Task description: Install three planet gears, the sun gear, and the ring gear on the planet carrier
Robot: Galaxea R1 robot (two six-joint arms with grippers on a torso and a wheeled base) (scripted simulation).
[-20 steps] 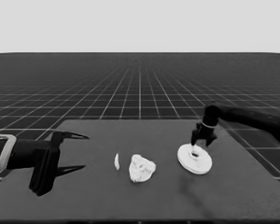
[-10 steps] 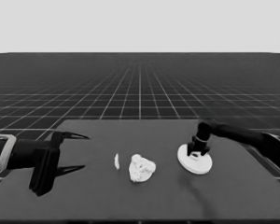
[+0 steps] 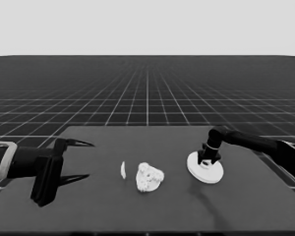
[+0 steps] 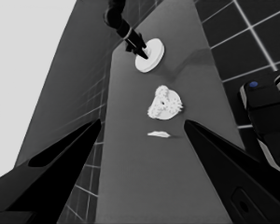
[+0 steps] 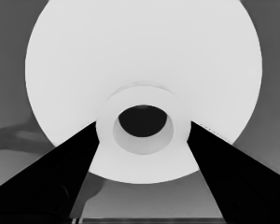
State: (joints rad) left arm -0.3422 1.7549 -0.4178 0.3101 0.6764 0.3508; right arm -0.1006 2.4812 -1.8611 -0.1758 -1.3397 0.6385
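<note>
The larger round part [image 3: 205,170], the ring gear, lies at the table's right. My right gripper [image 3: 206,160] stands down on it, open, one finger on each side of its raised middle [image 5: 143,100] with the dark hole. At the table's centre sits a lumpy white cluster [image 3: 149,177]: toothed planet gears packed on the smaller round part, the planet carrier, which they mostly hide. The cluster [image 4: 164,105] also shows in the left wrist view, beyond my left gripper [image 4: 143,121]. That left gripper [image 3: 90,160] waits open over the table's left end, holding nothing.
A thin white piece [image 3: 123,169] stands just left of the cluster, also seen as a sliver [image 4: 158,134] in the left wrist view. Dark machinery with blue lights [image 4: 266,112] sits past the table's edge. The table's far edge [image 3: 137,127] lies behind the parts.
My right arm has lowered and its gripper has come down onto the larger round part's raised middle. The left arm and the other parts have stayed put.
</note>
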